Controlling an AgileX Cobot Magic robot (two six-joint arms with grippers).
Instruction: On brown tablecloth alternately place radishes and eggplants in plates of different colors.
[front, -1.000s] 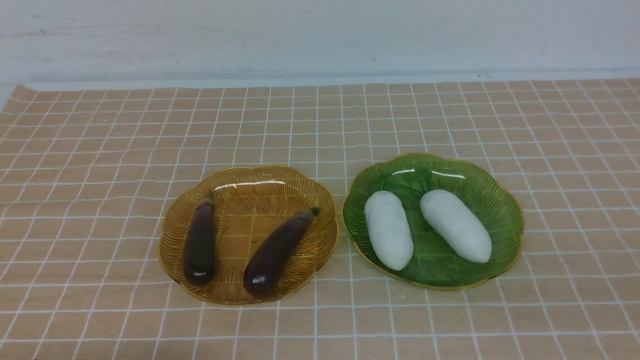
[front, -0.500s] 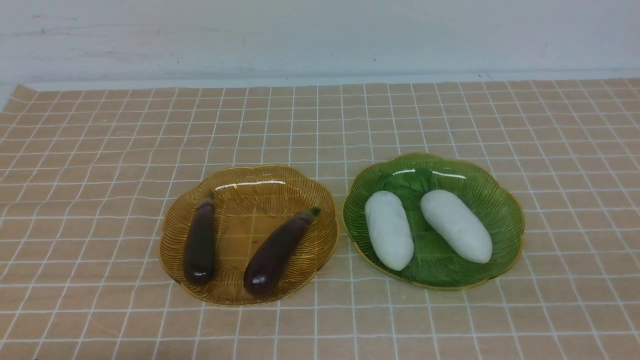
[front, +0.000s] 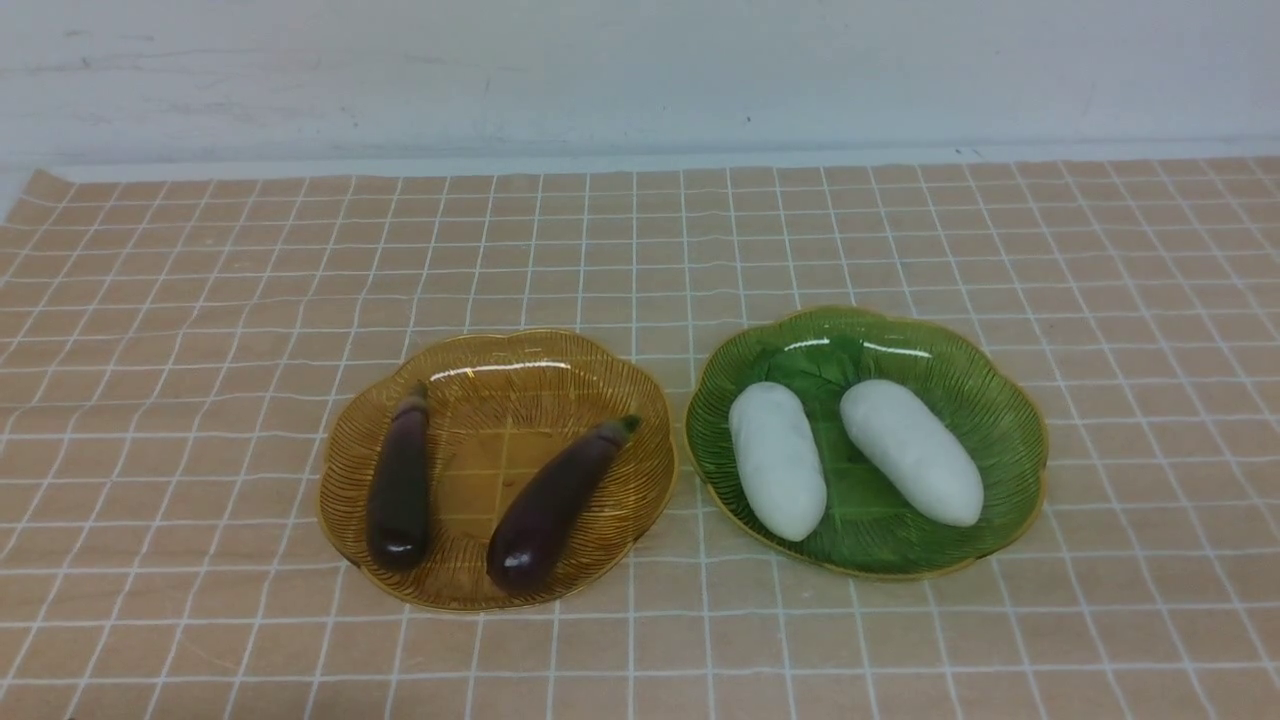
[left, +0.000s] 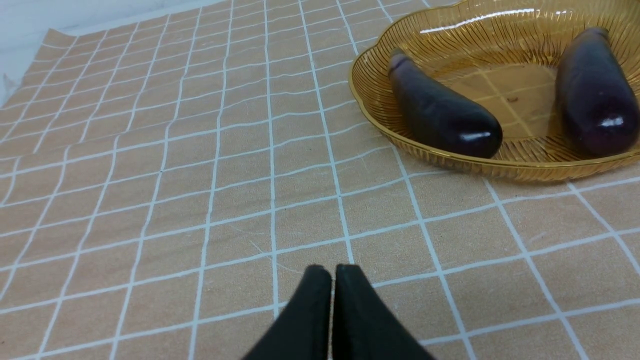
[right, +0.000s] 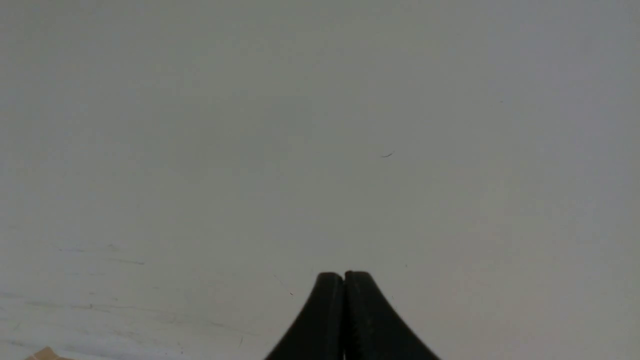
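Observation:
On the brown tablecloth (front: 200, 300) the amber plate (front: 497, 345) holds two dark purple eggplants, one on its left (front: 400, 480) and one on its right (front: 560, 500). The green plate (front: 1010, 400) holds two white radishes, left (front: 777, 460) and right (front: 910, 450). Neither gripper shows in the front view. In the left wrist view my left gripper (left: 333, 272) is shut and empty over the cloth, apart from the amber plate (left: 380, 130) and its eggplants (left: 440, 112) (left: 592, 95). In the right wrist view my right gripper (right: 344, 277) is shut and empty facing the pale wall.
A white wall (front: 640, 70) runs behind the cloth's far edge. The cloth's far left corner (front: 45, 185) lies on a pale table. A small corner of cloth (right: 45, 354) shows in the right wrist view.

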